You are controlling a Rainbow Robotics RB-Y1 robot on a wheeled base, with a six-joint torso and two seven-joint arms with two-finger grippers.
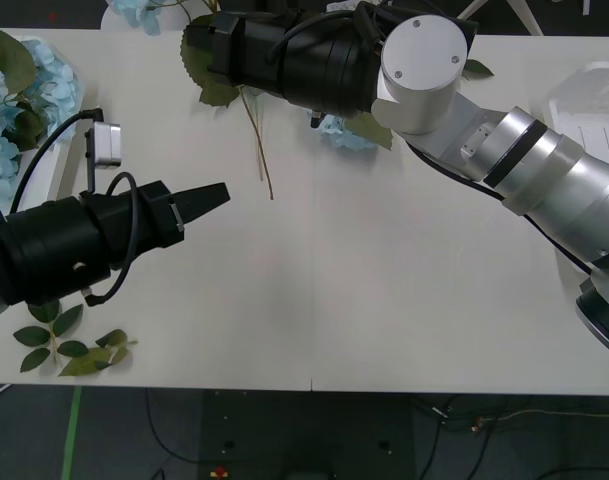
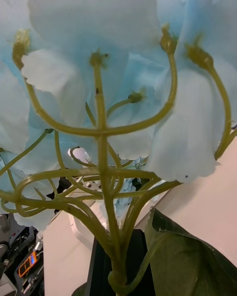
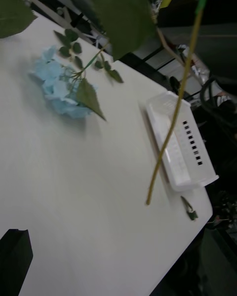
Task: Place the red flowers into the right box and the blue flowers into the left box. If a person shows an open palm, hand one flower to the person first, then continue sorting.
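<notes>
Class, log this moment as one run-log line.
right claw: lifting blue flower | left claw: moving over table | left box: holds blue flowers

- right gripper: grip closed on the blue flower's stem.
- held blue flower (image 2: 98,44): petals blurred, cut by the edges.
- left box (image 1: 54,160): cut off at the frame edge.

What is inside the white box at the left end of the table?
Pale blue flowers with green leaves lie piled in the left box. How many there are cannot be told; the petals and leaves cover the floor, and the left arm hides its near end.
</notes>
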